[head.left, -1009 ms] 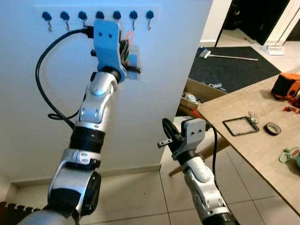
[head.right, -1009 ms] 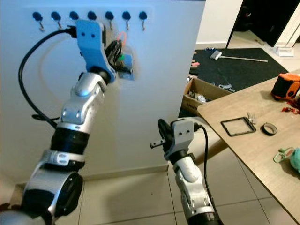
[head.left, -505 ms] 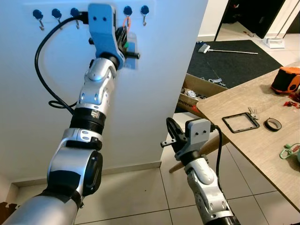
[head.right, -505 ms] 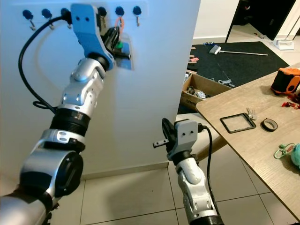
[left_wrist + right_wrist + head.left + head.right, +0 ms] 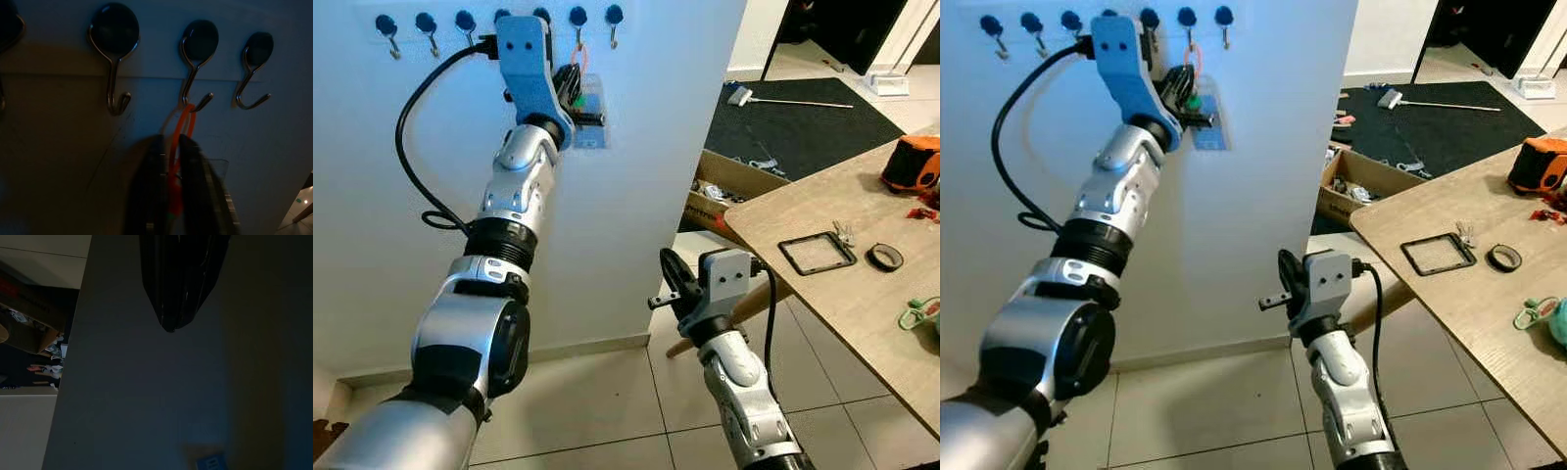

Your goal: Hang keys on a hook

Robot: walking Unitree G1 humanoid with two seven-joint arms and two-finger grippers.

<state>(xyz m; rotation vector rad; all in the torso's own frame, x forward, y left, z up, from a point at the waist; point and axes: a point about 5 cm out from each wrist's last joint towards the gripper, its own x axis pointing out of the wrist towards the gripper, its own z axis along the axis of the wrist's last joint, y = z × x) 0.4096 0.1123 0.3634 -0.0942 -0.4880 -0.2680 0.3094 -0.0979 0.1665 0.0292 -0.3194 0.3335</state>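
Left wrist view shows you the left gripper (image 5: 170,161) raised to the wall, its fingers (image 5: 152,166) pinching the orange key loop (image 5: 185,122), whose top lies over the tip of a hook (image 5: 195,73) on the hook rail (image 5: 494,20). Your left arm reaches steeply up; half a second ago the loop sat just beside that hook. Your right gripper (image 5: 672,277) hangs low with fingers pressed together, well apart from the tabletop (image 5: 832,304).
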